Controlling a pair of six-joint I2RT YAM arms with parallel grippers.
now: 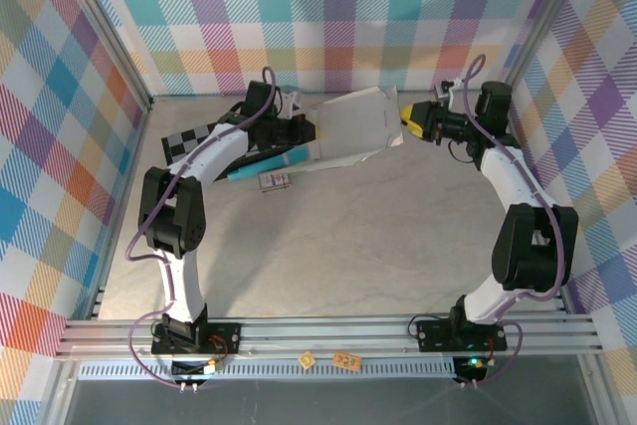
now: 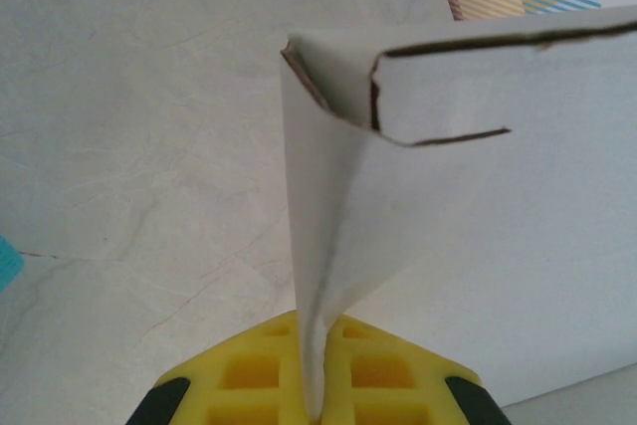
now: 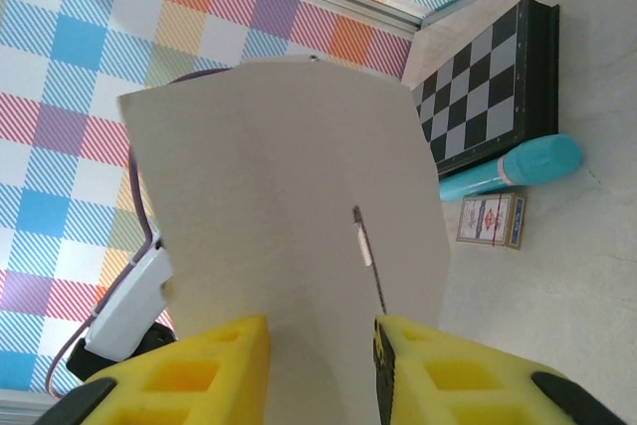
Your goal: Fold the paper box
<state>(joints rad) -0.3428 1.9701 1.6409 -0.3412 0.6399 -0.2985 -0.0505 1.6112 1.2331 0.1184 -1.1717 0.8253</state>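
Box (image 1: 353, 126) is up off the counter (image 2: 129, 146), between the two hands near the far side, in front of the back wall (image 1: 328, 7). In the top view its long axis runs left to right, the right end tipped a little toward the back wall.

Left hand (image 2: 320, 385): fingers together, clamped on a thin upright flap at the box's left end. The card pinches to a crease between the pads. Above it a folded corner and a tab with a cut edge stand free.

Right hand (image 3: 320, 375): at the opposite end, fingers partly apart, with a broad panel beyond the fingertips, not filling the gap. Cannot tell whether the tips touch it. A short slit shows in the panel just above the fingers.

Key relation: each hand has the box straight ahead, and the hands face each other along the long axis. My reading is that any fold has to be made across that axis, one hand anchoring and the other turning a panel.

Room: checkerboard (image 3: 478, 87), teal tube (image 3: 508, 168) and card (image 3: 491, 220) lie under and behind the left end. The side walls are well apart from the box. Open counter lies toward the arm bases, so that looks the safer side to lower into.
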